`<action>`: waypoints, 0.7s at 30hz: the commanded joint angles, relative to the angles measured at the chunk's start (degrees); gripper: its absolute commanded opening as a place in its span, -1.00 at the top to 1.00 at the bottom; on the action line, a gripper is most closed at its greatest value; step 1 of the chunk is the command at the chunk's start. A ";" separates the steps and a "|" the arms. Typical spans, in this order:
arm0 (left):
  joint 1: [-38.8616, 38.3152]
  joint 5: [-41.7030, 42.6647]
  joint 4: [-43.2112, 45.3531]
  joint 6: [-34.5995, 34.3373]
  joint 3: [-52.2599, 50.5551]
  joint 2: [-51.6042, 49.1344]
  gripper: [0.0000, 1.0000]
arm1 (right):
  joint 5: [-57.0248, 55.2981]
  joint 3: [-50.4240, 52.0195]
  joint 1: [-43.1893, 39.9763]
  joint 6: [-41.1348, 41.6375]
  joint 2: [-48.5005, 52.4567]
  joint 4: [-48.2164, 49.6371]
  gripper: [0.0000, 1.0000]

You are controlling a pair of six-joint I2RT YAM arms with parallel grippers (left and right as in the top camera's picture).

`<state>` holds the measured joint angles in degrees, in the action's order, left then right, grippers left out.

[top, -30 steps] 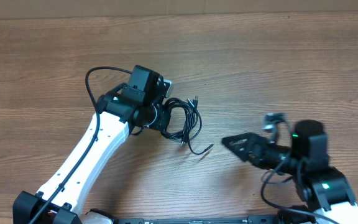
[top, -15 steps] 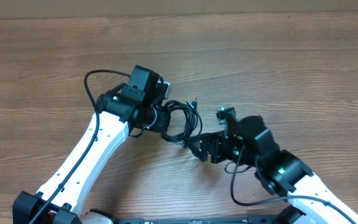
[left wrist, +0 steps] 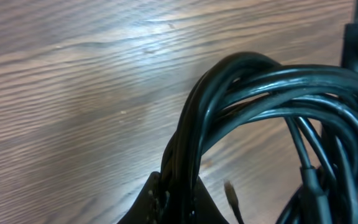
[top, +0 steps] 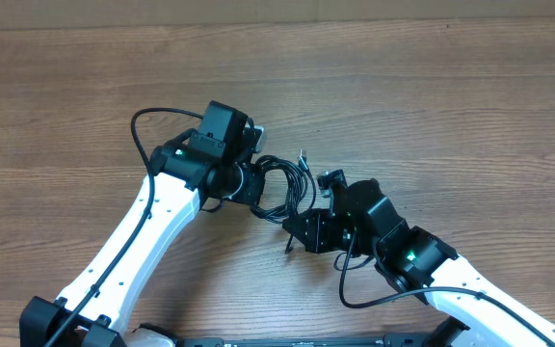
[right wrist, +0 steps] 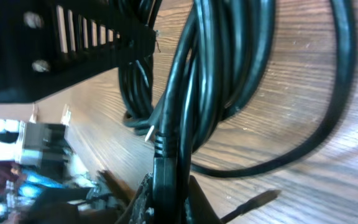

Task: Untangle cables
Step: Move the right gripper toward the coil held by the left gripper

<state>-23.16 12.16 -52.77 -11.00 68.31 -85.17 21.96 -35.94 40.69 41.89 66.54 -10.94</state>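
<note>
The cables (top: 292,183) are a small bundle of thin black loops held up above the wooden table, between my two arms. My left gripper (top: 255,186) is shut on the bundle's left side; in the left wrist view several strands (left wrist: 260,81) run down between its jaws (left wrist: 179,196). My right gripper (top: 295,226) has come in from the lower right and is shut on the bundle's near side. In the right wrist view a cord with a ribbed plug boot (right wrist: 166,143) sits pinched between its jaws (right wrist: 169,196). One plug tip (top: 302,154) sticks up behind the bundle, and a loose tail (top: 288,248) hangs in front.
Bare wood-grain table (top: 451,116) spreads on all sides. The left arm's own thick black wire (top: 147,114) arcs beside its wrist. The left gripper's slotted black body (right wrist: 73,43) fills the upper left of the right wrist view, close to the cords.
My right arm swept left from the table's right side to the bundle, and its open jaws have shut on the cords. The left arm and its grip have not moved.
</note>
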 commanded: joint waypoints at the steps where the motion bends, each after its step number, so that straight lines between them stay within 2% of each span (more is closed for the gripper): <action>1: 0.31 -10.10 0.17 -1.05 1.73 1.64 0.91 | 5.01 -1.33 0.13 2.27 -1.90 1.75 0.92; 4: 0.31 -13.73 0.17 -1.07 1.73 1.64 0.92 | 8.46 -1.49 0.13 3.85 -3.43 3.21 0.92; 8: 0.31 -13.29 0.15 -1.81 1.70 1.64 0.92 | 9.44 -1.75 0.13 5.27 -5.22 5.22 0.92; 15: 0.20 -2.23 0.37 -1.88 1.70 1.64 0.92 | 7.82 -1.75 0.11 9.42 -5.62 14.40 0.92; 21: 0.20 2.93 0.33 -1.81 1.70 1.64 0.92 | -3.65 -1.75 0.11 12.57 -5.62 14.99 0.92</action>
<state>-23.22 10.83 -52.29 -12.29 69.08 -84.27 24.60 -35.94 40.56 53.45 62.92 3.18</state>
